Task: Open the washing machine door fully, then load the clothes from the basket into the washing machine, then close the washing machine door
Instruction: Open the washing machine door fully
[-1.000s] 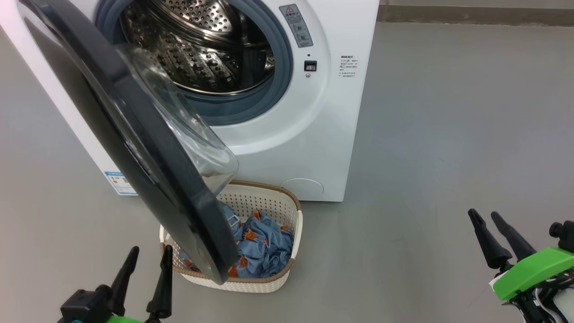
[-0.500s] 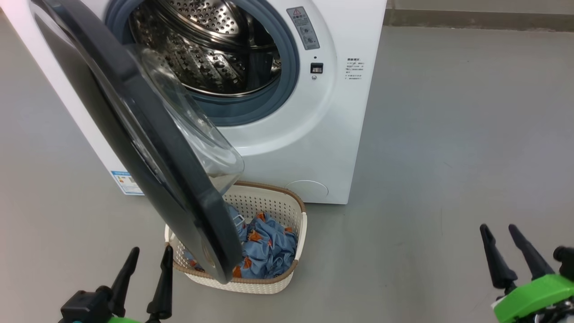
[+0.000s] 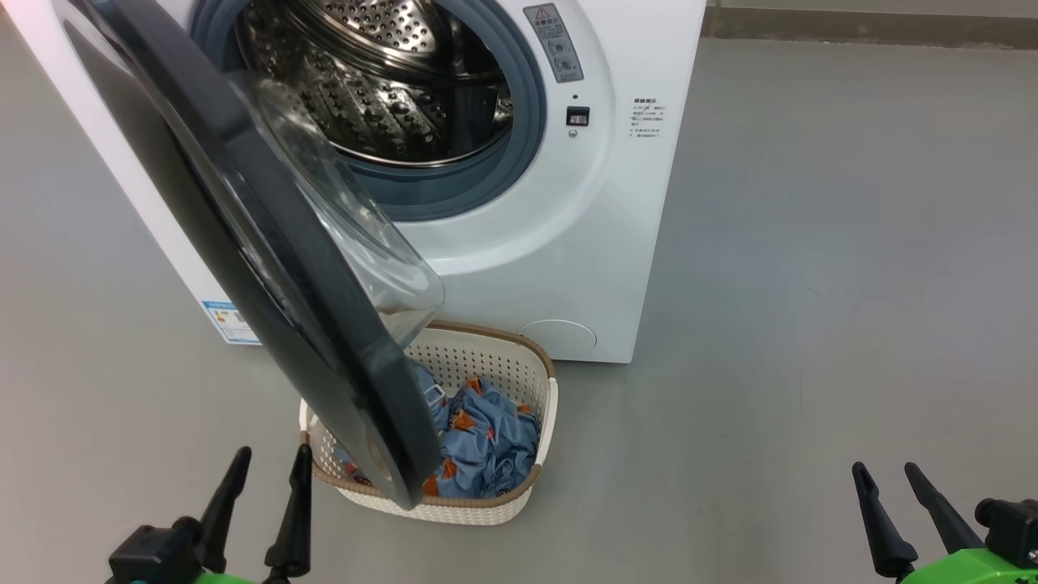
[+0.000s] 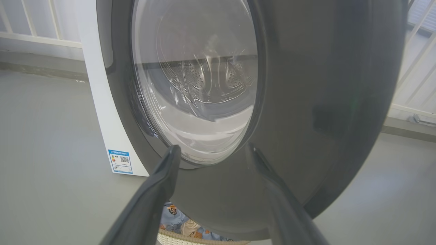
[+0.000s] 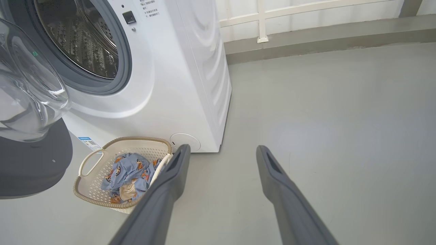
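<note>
Big white front-loading washing machine [image 3: 568,268] at far centre. Its round black-rimmed glass door [image 3: 268,272] hangs half-swung off the left hinge, edge pointing near, bowl facing right. It overhangs the cream perforated basket [image 3: 454,513] on the floor just in front and probably needs pushing further left for access. Blue cartoon-print clothes [image 3: 486,442] heaped inside; basket's length runs left-right. Left gripper [image 3: 273,454], right gripper [image 3: 884,469]: fingers spread wide, holding nothing.

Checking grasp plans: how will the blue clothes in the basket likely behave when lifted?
The clothes lie crumpled in folds, so probably floppy, draping and trailing when lifted. They look thin, likely light. Bunched together in the basket, one pinch may drag several pieces.
</note>
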Available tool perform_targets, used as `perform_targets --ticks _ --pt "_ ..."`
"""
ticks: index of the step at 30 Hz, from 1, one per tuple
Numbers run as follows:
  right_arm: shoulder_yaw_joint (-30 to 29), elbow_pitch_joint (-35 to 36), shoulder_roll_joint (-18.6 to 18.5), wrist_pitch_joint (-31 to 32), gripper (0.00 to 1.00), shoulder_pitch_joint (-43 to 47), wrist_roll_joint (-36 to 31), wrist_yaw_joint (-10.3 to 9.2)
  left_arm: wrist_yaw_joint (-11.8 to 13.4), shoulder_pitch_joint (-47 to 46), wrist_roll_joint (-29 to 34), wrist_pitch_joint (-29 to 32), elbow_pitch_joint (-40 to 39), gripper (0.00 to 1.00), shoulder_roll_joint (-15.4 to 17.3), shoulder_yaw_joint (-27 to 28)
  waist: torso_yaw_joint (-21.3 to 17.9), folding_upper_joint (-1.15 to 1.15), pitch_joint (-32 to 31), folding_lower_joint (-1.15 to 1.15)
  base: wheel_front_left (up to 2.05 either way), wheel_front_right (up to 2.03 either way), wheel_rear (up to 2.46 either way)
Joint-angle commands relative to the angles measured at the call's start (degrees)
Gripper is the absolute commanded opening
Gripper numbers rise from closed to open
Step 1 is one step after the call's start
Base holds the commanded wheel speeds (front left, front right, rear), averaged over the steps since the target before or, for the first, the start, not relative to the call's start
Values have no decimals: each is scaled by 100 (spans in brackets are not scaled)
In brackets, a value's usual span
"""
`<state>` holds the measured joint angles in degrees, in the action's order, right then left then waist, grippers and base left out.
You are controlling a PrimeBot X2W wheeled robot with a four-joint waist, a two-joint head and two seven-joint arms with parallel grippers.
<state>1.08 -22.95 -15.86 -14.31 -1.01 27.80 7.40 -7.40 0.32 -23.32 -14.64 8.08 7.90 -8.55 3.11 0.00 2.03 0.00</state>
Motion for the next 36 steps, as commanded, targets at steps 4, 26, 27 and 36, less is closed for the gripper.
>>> perform_targets --ticks 4,26,27,36 --pt "81 86 -89 -69 100 -14 -72 9 -9 -139 -15 -36 -101 0 54 236 -13 0 19 0 0 0 0" --pt "-95 300 -61 -69 100 -43 -201 9 -9 -476 -102 -36 -3281 0 -248 119 79 0 97 0 0 0 0" --pt "-100 309 -59 -69 100 -45 -203 9 -9 -482 -116 -36 -3331 0 -248 -78 74 0 108 0 0 0 0" --pt "-98 346 -20 -69 100 -149 -226 9 -9 -842 -547 -36 -2274 0 -137 -1682 24 0 233 0 0 0 0"
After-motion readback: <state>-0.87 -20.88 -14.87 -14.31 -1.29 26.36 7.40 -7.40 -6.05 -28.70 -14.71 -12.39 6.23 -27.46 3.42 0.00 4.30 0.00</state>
